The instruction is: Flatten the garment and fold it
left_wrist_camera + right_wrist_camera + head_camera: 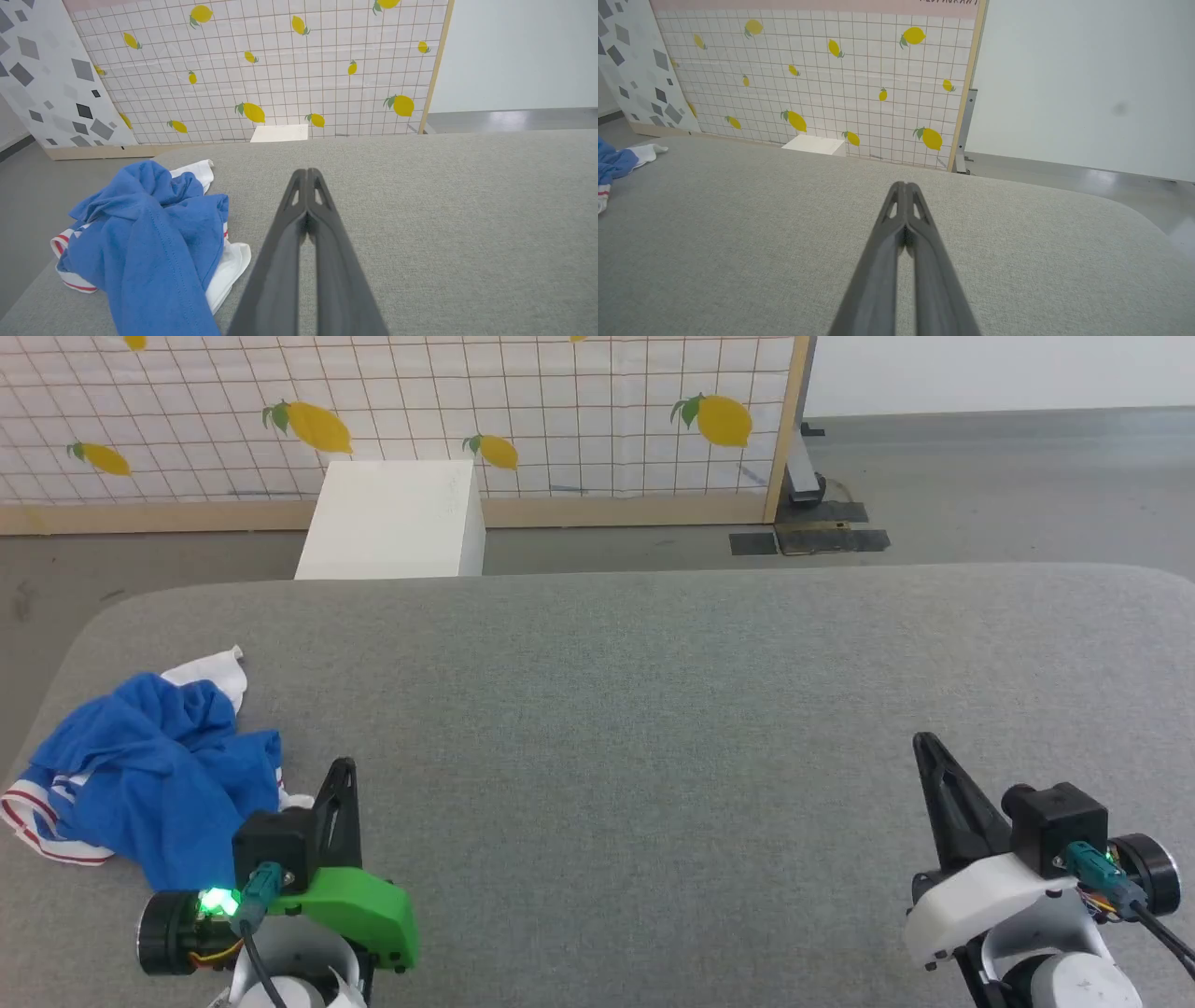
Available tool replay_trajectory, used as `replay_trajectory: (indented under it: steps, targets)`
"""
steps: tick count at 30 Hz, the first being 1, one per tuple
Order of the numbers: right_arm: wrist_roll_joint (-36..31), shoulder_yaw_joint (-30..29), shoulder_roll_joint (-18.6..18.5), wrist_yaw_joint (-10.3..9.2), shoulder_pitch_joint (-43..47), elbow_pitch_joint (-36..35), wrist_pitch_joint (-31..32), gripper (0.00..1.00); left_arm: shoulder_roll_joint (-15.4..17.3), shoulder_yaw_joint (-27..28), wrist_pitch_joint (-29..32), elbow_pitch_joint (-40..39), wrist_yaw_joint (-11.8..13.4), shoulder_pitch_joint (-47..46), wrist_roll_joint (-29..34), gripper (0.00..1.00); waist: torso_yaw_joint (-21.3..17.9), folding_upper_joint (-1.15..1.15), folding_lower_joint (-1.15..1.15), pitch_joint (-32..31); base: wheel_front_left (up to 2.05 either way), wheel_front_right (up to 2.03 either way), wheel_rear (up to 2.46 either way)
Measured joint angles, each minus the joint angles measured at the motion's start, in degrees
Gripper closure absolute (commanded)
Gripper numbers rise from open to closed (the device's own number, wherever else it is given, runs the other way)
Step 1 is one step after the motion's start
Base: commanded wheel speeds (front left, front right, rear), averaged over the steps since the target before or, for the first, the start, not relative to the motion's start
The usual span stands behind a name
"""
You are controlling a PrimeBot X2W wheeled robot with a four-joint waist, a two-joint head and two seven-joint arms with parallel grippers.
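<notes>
The garment (149,756) lies crumpled at nine o'clock on the grey table (653,709), close to its left edge. The left gripper (342,767), at seven o'clock just beside it, and the right gripper (922,741), at four o'clock and well apart, are both closed and empty. Best to open the fingers first, then pinch two separate hems to spread it.

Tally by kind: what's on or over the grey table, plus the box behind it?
garment: 1, crumpled
pincers: 2, left pincer and right pincer, both shut and empty
white box: 1
Total: 4
</notes>
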Motion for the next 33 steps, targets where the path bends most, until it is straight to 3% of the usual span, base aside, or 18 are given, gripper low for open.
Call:
replay_trajectory:
  steps: [33]
  targets:
    - [0.00, 0.00, 0.00, 0.00, 0.00, 0.00, 0.00, 1.00, 0.00, 0.00, 0.00, 0.00, 0.00, 0.00, 0.00, 1.00, 0.00, 0.00, 0.00, 0.00, 0.00, 0.00, 0.00]
